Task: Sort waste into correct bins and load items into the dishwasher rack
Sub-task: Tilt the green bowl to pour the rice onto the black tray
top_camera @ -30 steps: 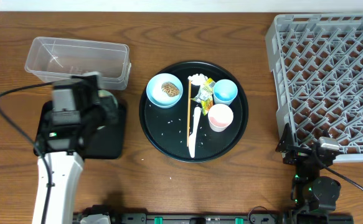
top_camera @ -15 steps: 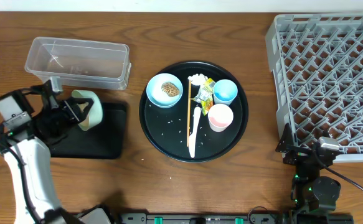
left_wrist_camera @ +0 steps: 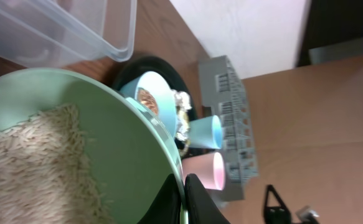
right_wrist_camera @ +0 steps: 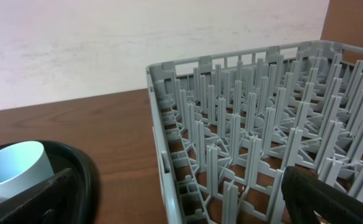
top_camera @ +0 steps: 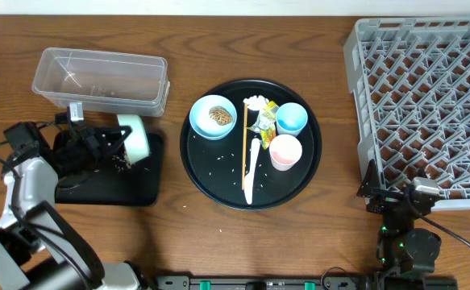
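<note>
Over the shallow black rectangular tray (top_camera: 138, 192), the left jaws clamp tight on the rim of the tilted mint-white bowl (top_camera: 135, 138) holding loose white rice grains (left_wrist_camera: 38, 165); the right jaws gape wide, empty, beside the large grey plastic rack (top_camera: 428, 97).

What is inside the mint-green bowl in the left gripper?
A heap of loose white rice grains lies against the inner wall of the mint-green bowl, whose rim the left gripper pinches. What lies beneath the rice is covered.
</note>
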`<action>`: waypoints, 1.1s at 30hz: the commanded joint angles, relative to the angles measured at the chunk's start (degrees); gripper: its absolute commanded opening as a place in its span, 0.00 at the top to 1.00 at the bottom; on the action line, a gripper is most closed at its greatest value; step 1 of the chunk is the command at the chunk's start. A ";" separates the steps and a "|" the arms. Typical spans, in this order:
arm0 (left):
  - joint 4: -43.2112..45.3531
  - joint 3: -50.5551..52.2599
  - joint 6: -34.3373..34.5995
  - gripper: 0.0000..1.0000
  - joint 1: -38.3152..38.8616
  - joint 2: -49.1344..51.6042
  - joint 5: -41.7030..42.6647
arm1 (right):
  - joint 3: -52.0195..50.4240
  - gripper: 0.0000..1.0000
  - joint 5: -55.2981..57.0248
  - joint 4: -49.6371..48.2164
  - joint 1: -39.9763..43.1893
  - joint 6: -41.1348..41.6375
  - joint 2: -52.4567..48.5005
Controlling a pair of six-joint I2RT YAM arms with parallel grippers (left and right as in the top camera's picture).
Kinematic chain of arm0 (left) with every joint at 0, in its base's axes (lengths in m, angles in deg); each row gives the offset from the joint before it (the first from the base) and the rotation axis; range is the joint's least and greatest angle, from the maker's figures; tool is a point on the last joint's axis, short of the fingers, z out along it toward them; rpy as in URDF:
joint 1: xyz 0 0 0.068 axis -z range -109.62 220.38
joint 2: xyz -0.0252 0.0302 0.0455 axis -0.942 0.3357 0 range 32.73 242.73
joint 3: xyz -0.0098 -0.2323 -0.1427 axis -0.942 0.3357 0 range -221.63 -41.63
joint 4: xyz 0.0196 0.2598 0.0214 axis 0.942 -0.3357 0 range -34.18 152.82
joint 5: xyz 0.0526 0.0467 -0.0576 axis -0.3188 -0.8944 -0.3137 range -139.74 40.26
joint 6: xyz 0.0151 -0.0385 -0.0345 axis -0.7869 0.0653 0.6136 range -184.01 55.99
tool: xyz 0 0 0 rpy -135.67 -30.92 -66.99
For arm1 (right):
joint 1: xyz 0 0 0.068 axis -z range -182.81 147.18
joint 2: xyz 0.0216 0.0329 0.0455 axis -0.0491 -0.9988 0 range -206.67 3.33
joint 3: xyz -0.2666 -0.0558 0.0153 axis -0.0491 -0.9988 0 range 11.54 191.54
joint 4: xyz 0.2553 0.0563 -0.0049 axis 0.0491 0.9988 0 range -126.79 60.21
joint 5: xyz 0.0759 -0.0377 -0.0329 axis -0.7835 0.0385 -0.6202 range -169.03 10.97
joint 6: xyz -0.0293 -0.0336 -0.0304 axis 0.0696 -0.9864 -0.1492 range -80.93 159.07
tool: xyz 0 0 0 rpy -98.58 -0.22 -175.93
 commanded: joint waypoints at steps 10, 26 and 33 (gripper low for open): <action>-1.46 -0.44 -1.22 0.94 -6.23 1.73 11.85 | -0.09 0.01 0.61 0.20 -0.63 -0.55 0.39; -1.66 3.15 -1.20 0.94 -11.45 1.75 11.85 | -0.09 0.01 0.61 0.20 -0.63 -0.55 0.39; -1.68 3.15 -1.18 0.94 -11.45 1.75 11.82 | -0.09 0.01 0.61 0.20 -0.63 -0.55 0.39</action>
